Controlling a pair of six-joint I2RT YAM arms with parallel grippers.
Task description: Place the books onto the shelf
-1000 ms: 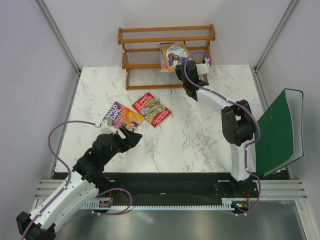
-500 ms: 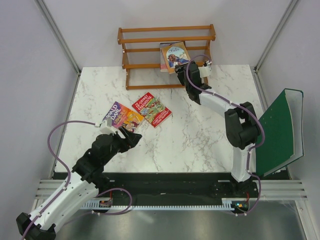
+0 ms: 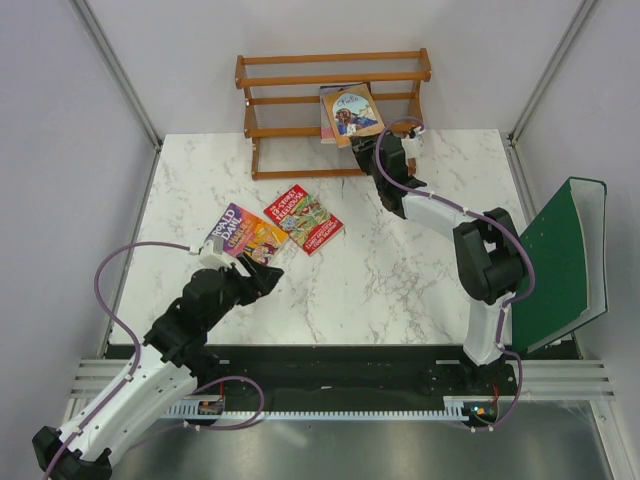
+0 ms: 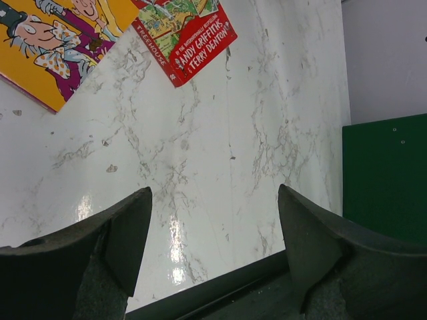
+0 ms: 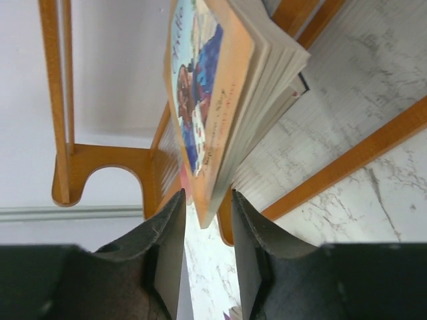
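The shelf (image 3: 335, 58) stands at the table's far edge. An orange book (image 3: 350, 112) with a blue oval picture leans on its middle tier, with another book behind it. My right gripper (image 3: 380, 143) is just in front of it; in the right wrist view the orange book (image 5: 220, 87) has its lower corner between the jaws of the open right gripper (image 5: 208, 200), with a gap on the left side. The purple and orange Roald Dahl book (image 3: 240, 232) and a red cartoon book (image 3: 303, 218) lie flat on the table. My left gripper (image 3: 268, 275) hovers open near them, empty (image 4: 213, 200).
A large green binder (image 3: 555, 262) leans at the right wall, also in the left wrist view (image 4: 383, 173). White walls close in both sides. The shelf's wooden side post (image 5: 57, 100) and rails surround the right gripper.
My right gripper has opened off the orange book and drawn back slightly to the right; the book stays leaning on the shelf. The left arm has not moved.
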